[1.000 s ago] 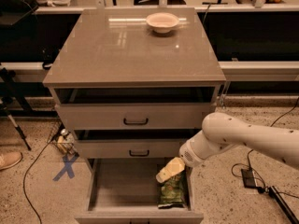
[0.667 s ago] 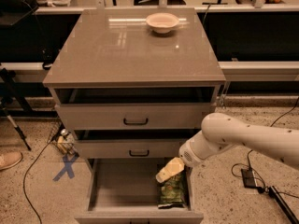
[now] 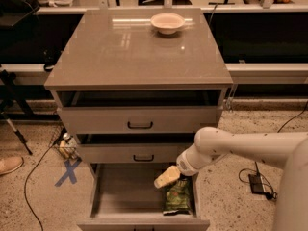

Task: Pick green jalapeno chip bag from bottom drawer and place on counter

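Presently end effector (image 3: 167, 177) hangs just above bag (image 3: 177, 198) in drawer (image 3: 120, 194); grip state: cannot tell. Lower straight, pinch bag's top edge.

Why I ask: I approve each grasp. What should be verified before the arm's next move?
1. Bottom drawer pulled open: ok.
2. Green jalapeno chip bag in view, lying at the drawer's right side: ok.
3. Pincer inside the drawer opening, at the bag's upper end: ok.
4. Pincer touching the bag: cannot tell.
5. Bare room on the counter to set the bag down, with the bowl near the far edge: ok.
6. Clearance under the middle drawer front for lifting out: cannot tell.
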`<state>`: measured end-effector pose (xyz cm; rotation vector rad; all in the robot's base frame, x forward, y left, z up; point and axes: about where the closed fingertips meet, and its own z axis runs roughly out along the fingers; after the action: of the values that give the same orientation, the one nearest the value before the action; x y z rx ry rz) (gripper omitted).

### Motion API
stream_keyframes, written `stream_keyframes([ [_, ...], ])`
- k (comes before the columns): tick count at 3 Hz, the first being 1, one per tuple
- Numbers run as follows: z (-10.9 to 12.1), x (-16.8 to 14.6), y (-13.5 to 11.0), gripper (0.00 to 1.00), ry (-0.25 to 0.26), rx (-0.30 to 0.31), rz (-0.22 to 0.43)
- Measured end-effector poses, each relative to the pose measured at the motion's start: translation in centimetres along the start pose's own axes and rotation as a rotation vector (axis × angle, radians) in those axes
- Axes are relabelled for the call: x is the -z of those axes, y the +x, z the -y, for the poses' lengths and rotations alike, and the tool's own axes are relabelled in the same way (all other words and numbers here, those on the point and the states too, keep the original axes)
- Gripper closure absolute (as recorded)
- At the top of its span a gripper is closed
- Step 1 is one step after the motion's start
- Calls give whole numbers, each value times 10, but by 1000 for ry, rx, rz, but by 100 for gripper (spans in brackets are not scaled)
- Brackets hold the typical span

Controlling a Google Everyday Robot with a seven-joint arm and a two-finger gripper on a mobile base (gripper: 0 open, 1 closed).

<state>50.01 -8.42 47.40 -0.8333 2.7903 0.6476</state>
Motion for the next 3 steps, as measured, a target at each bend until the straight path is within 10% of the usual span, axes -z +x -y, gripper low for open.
stream_keyframes([
  [3,62,-155,8,0,-37,-236,38],
])
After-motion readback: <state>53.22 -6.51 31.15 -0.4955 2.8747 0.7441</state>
